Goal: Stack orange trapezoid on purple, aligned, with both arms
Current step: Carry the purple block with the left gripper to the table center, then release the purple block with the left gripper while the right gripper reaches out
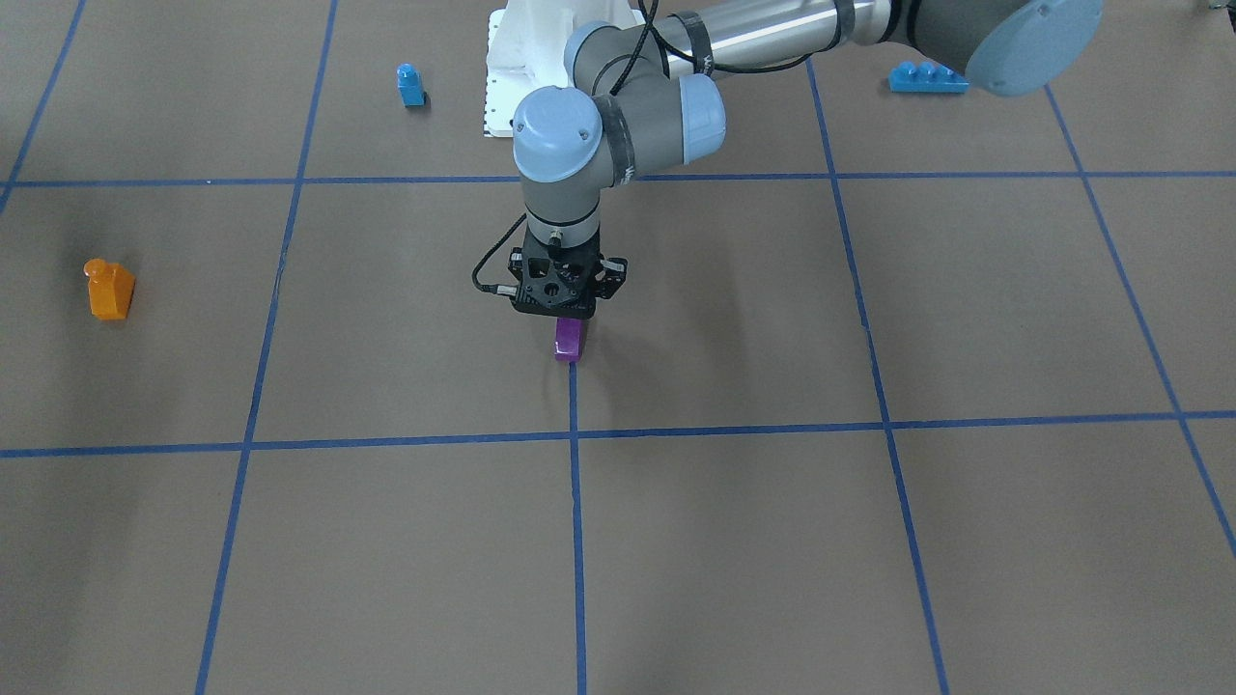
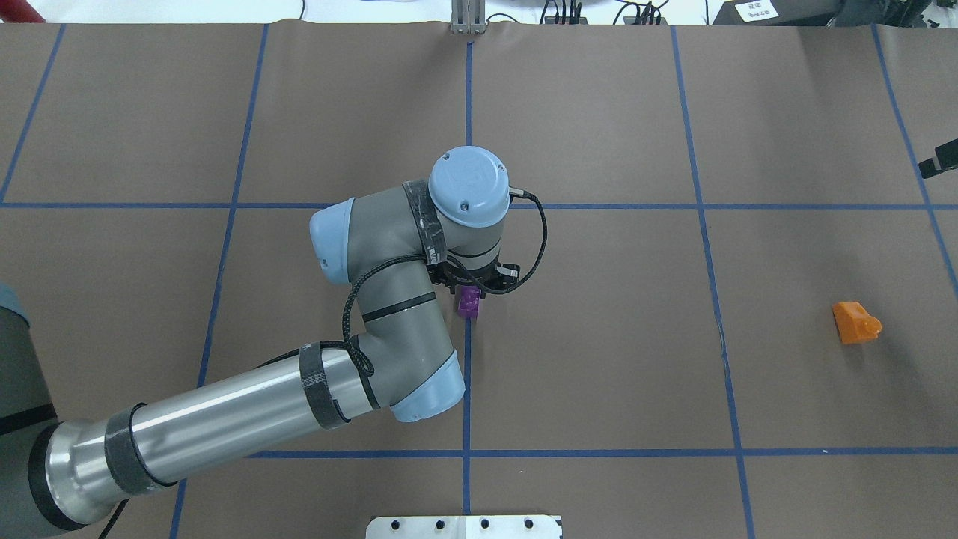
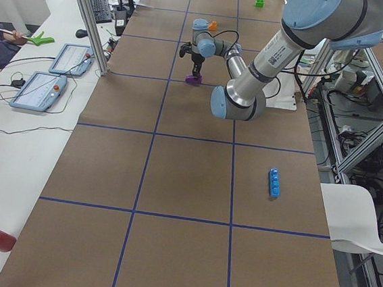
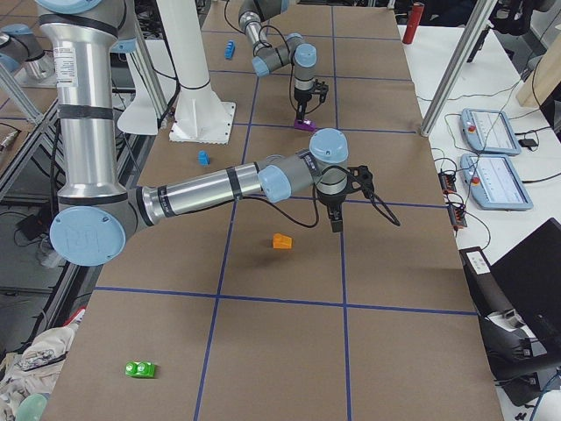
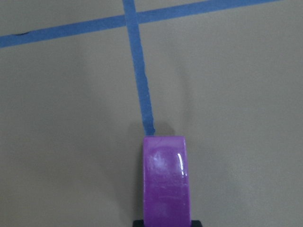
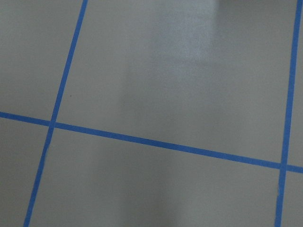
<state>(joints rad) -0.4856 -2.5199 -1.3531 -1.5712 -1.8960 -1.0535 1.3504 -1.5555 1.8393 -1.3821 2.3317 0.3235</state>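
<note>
On the brown table (image 1: pixel 869 541) the purple (image 1: pixel 568 342) stands under the left gripper (image 1: pixel 568 322), the orange trapezoid (image 1: pixel 109 290) well apart; whether its jaws or the right gripper (image 4: pixel 336 221) are clenched I cannot tell

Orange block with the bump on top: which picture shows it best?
The front-facing view: the orange trapezoid stands alone, stud and slope clear. Overhead shows it too, from above. Both side views show it small. The wrist views miss it.
</note>
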